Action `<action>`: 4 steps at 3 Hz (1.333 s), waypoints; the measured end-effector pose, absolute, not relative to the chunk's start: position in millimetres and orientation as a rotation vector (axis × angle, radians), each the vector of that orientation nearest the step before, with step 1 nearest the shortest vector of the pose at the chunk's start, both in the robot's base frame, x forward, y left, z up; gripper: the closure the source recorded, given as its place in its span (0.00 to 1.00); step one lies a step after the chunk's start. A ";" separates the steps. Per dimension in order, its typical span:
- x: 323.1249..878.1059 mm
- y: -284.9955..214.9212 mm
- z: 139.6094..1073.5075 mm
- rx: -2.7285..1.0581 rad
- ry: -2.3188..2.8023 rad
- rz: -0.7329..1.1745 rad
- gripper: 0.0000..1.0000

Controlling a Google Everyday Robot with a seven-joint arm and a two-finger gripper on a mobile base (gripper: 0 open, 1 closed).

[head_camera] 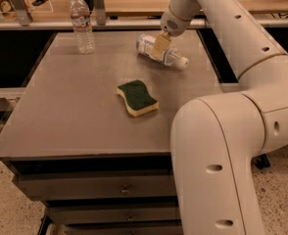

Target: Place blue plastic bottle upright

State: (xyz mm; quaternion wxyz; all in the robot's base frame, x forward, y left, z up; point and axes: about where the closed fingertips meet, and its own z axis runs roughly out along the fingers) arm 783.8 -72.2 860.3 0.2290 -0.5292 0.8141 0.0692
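Hand (159,45) rests over the small clear plastic bottle with a blue-and-white label (146,46), which lies sideways on the grey surface (85,106). Whether it is gripping cannot be told.

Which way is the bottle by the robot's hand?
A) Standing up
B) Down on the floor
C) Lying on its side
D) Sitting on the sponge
C: the blue plastic bottle lies on its side on the table, its white cap pointing right, with the gripper down at its middle. The sponge sits apart, nearer the front.
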 end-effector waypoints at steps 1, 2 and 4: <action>782.8 -67.9 862.2 -1.480 2.221 0.187 0.64; 781.7 -64.7 864.6 -1.499 2.197 0.186 0.87; 770.9 -60.6 884.2 -1.625 2.103 0.087 1.00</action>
